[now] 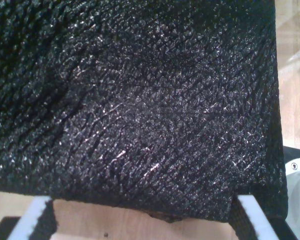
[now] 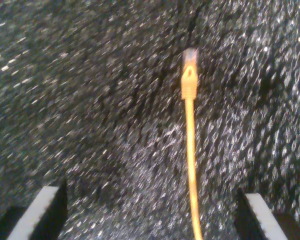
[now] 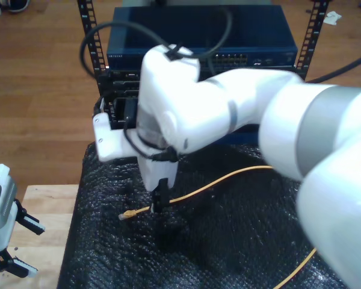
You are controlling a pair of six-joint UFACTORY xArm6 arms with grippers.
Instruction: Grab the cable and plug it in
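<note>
My second gripper [image 2: 152,212] hangs wide open over the cable [image 2: 190,150] — light, limp cord; I'd pinch just behind the brittle plug [image 2: 189,62].

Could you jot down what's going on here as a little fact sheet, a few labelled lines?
Cable: yellow-orange cable lying on the black mat
Plug: clear tip, not plugged in
My second gripper: open, straddling the cable, not gripping
My first gripper: open, at the mat's edge, exterior view's left
Rack gear: blue network switch behind the mat
Stage: cable not yet grabbed
</note>
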